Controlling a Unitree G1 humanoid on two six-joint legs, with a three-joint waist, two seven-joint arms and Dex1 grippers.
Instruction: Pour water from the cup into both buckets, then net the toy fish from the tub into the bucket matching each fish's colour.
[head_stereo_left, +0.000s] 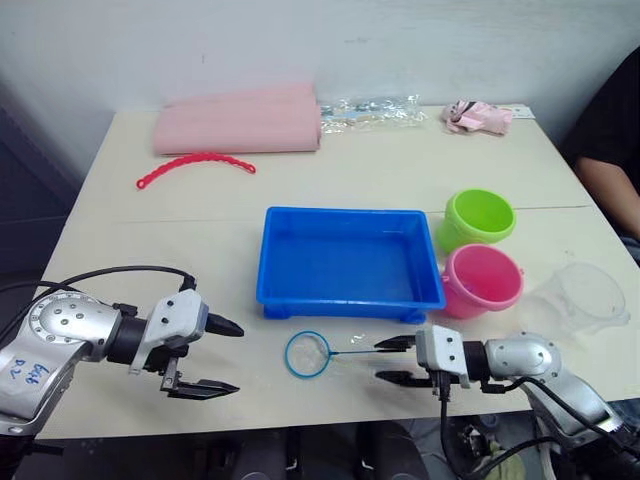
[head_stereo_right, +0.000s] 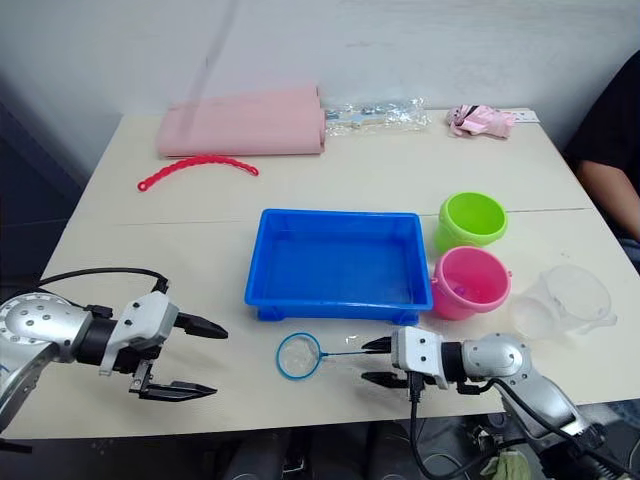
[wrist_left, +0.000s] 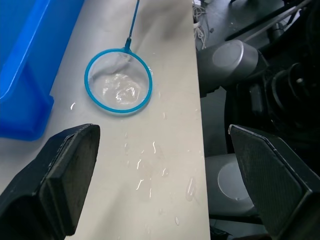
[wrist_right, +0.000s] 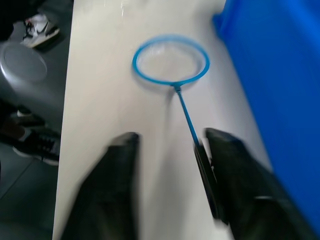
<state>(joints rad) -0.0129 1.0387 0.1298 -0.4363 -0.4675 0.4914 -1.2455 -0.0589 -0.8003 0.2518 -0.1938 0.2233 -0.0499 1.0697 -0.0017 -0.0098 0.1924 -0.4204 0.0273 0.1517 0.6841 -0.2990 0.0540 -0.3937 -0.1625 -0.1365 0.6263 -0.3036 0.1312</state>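
The blue tub (head_stereo_left: 345, 297) stands mid-table, with the green bucket (head_stereo_left: 455, 238) and the pink bucket (head_stereo_left: 470, 302) at its right. Further right stands the clear cup (head_stereo_left: 585, 298). In front of the tub the net (head_stereo_left: 307, 354) lies flat on the table, its thin handle pointing right. My right gripper (head_stereo_left: 397, 360) is open around the handle's end; in the right wrist view the handle (wrist_right: 189, 122) runs close along one finger (wrist_right: 235, 180). My left gripper (head_stereo_left: 237, 359) is open and empty near the front left edge, left of the net's hoop (wrist_left: 118, 82). The toy fish are out of view.
At the back lie a pink rolled cloth (head_stereo_left: 238, 125), a red beaded strip (head_stereo_left: 195, 165), a clear plastic bag (head_stereo_left: 370, 108) and a small pink item (head_stereo_left: 478, 116). A person's arm (head_stereo_left: 610, 180) is at the right edge. Water drops (wrist_left: 150, 175) wet the table near the front edge.
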